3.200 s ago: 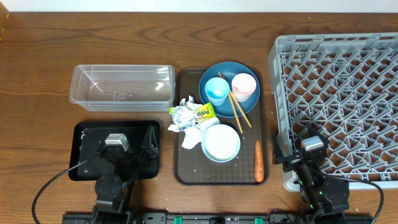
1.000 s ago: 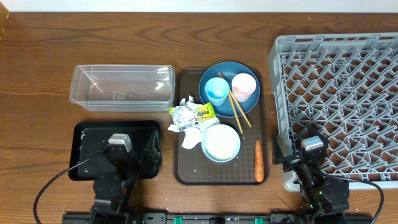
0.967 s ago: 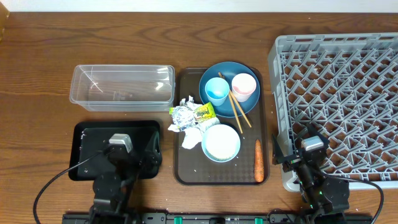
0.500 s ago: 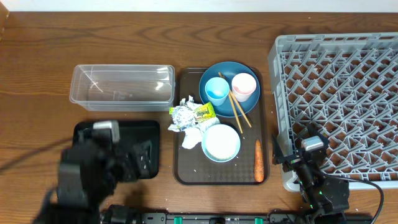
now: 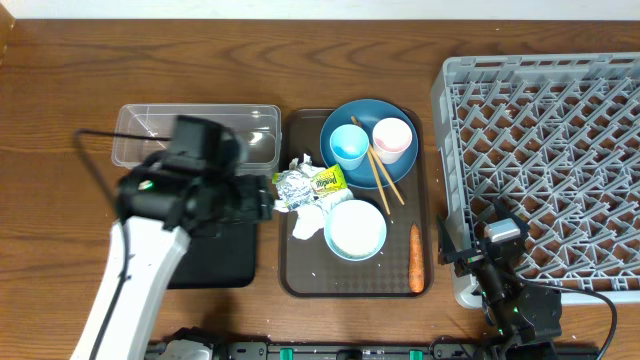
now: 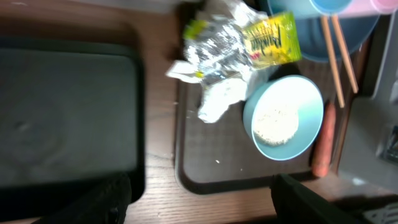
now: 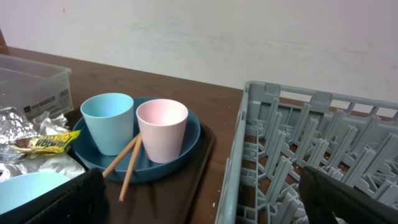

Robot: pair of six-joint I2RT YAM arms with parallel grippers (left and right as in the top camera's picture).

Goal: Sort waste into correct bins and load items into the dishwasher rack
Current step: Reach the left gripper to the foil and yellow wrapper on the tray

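Though the left gripper [image 5: 258,198] hangs open and empty beside the wrapper [image 5: 312,183], nothing is sorted yet. Wrapper, tissue [image 5: 308,218], carrot [image 5: 416,258], cups [image 5: 350,147], bowl [image 5: 356,230], dish [image 5: 368,106] and chopsticks [image 5: 382,180] lie on the brown tray [image 5: 340,275]. Tub [image 5: 200,125], black tray [image 5: 215,258] and rack [image 5: 560,130] hold nothing. The right gripper [image 7: 202,186] is open, empty.

Ahead of the jaws of the left gripper [image 6: 199,190] are a silver wrapper [image 6: 224,37] with a yellow-green label, a white tissue [image 6: 219,102], an orange carrot [image 6: 323,143] and a brown tray [image 6: 211,155]. Ahead of the jaws of the right gripper [image 7: 205,196], a light-blue cup [image 7: 107,121] and a pink cup [image 7: 161,129] sit on a dark-blue dish [image 7: 189,134]
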